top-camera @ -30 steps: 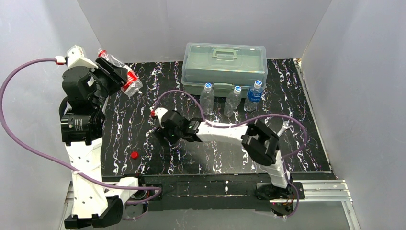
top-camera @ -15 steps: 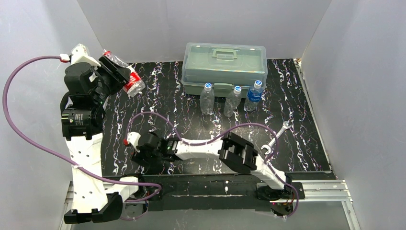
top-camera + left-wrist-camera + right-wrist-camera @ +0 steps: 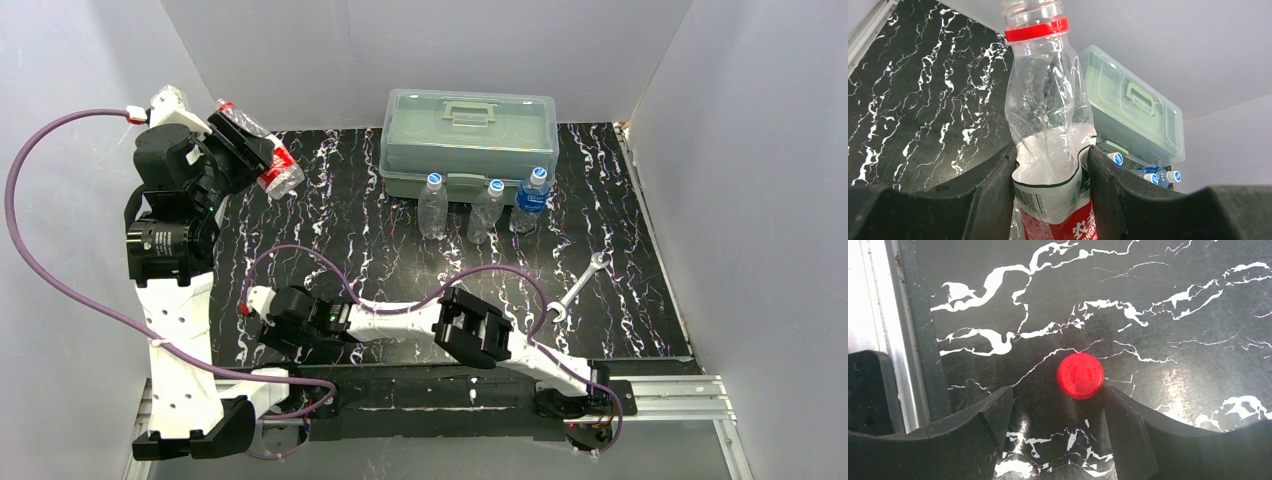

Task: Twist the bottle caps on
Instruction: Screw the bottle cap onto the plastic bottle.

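Closest in, at the lower left of the top view, the right gripper (image 3: pixel 1055 402) is down low over the black marbled table (image 3: pixel 1173 300). Its claw is spread open with nothing in it. The red cap (image 3: pixel 1080 375) sits flat on the table between the two fingers, right up against the one on the right side of the wrist frame.

A bit further back, lower right of the top view, there's a silver wrench (image 3: pixel 575 290) lying on the table.

Upper left, the left gripper (image 3: pixel 1052 155) is up in the air and clamped on the red-label bottle (image 3: pixel 1048 100). It's squeezing the crinkled body around the upper part of the label, with the bare threaded neck and its red ring pointing away from the wrist.

At the back, three capped bottles (image 3: pixel 486 210) stand in a row, the rightmost with a blue label, just in front of the translucent lidded box (image 3: pixel 468 130).
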You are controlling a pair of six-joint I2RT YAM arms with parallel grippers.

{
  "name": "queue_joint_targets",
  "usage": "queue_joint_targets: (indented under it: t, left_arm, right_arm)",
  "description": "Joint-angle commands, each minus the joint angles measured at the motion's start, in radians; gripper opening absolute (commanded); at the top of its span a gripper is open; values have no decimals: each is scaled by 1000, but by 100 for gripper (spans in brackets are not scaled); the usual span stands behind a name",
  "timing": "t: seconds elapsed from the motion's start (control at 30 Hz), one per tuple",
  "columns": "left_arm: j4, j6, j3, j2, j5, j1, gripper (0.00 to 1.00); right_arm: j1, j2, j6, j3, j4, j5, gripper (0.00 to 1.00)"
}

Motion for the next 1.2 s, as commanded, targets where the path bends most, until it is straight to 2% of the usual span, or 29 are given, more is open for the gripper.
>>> queue_joint_targets:
  t: [0.0,0.13,0.3,0.63,0.8,0.97,1.17]
  left_arm:
    - [-5,14,31,8,12,-9,35]
    - [-5,16,31,15,16,-11,35]
    - [-6,21,33,19,15,-11,34]
    - [1,69,-13,19,58,-67,34]
    - [7,146,-66,31,58,-147,35]
    - [12,242,-119,30,-2,-273,36]
    - [105,316,-278,-45,-7,-334,36]
  right_arm:
    - [-5,56,-13,77,-14,66,74]
    - [-11,89,-1,120,-29,82,71]
    - [-19,109,1,150,-42,100,62]
    - [-55,58,60,65,-17,126,41]
    - [-75,-58,82,-105,25,154,36]
    - [-121,-239,146,-352,77,173,32]
    - [-188,-452,237,-653,131,211,30]
